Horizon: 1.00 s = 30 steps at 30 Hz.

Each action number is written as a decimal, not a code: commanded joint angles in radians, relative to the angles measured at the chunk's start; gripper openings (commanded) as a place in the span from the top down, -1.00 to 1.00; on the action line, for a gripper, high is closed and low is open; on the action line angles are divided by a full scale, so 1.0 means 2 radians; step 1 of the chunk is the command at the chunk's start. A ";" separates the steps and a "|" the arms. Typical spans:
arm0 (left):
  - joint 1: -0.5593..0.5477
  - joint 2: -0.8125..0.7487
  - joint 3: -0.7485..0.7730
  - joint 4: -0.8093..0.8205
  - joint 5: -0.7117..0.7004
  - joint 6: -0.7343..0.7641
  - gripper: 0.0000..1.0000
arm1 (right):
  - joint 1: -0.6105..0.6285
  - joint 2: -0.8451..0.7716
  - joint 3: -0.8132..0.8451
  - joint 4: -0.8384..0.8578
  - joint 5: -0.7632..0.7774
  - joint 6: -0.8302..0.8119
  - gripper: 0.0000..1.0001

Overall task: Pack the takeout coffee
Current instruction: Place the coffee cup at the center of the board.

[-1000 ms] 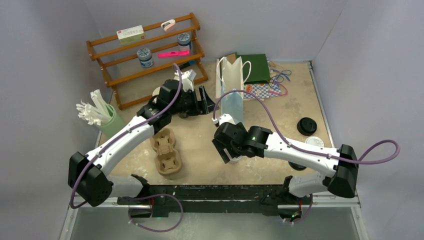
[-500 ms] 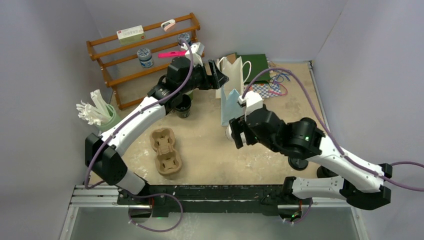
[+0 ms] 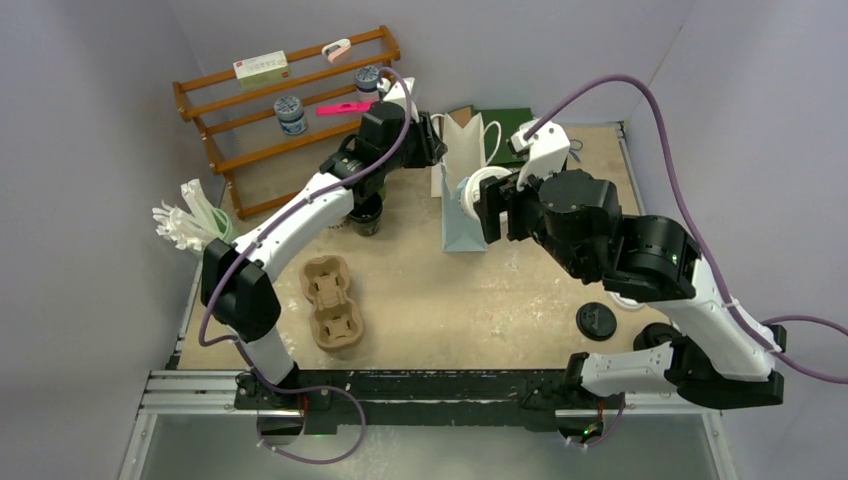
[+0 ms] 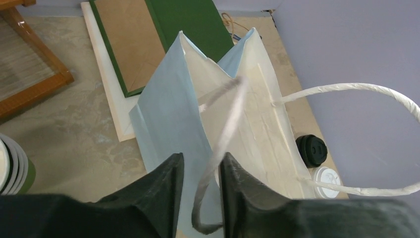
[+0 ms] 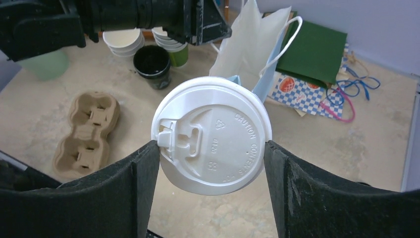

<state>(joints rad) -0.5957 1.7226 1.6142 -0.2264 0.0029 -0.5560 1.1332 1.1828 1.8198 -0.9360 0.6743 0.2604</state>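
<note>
R gripper (image 5: 212, 148) now up off mid-table, fingers spread wide w/ white-lidded cup (image 5: 218, 124) held betw them, right at paper bag (image 4: 168, 114) mouth. L gripper (image 4: 200, 166) has swung from black cup (image 5: 152, 63) (lidless, on table) to bag handle (image 4: 225, 124). Fingers narrowing round it, can't tell if nipped. Prob. bag steadied for drop-in.

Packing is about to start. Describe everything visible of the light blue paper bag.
The light blue paper bag stands upright on the table near the back, mouth open, white inside, far gusset creased inward. It has two white twisted-paper handles: the near handle runs between the fingers of the left gripper, which do not visibly pinch it; the far handle arches free. The right gripper holds a white-lidded cup by its mouth; contact cannot be told.
</note>
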 commanded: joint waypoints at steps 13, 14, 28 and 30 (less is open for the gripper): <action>-0.002 -0.114 -0.071 -0.002 0.070 -0.112 1.00 | -0.037 0.072 0.030 0.122 0.043 -0.095 -0.40; -0.004 -0.123 -0.082 -0.001 0.072 -0.123 1.00 | -0.040 0.074 0.030 0.122 0.039 -0.093 -0.40; -0.027 -0.224 -0.213 0.038 0.088 -0.251 1.00 | -0.059 0.059 -0.010 0.071 -0.072 -0.003 -0.33; -0.027 -0.232 -0.217 0.041 0.090 -0.258 1.00 | -0.059 0.055 -0.017 0.059 -0.085 0.006 -0.33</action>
<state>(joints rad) -0.6483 1.3167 1.1919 -0.2047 0.1608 -1.0084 1.0176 1.3365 1.8099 -0.7757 0.6010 0.1951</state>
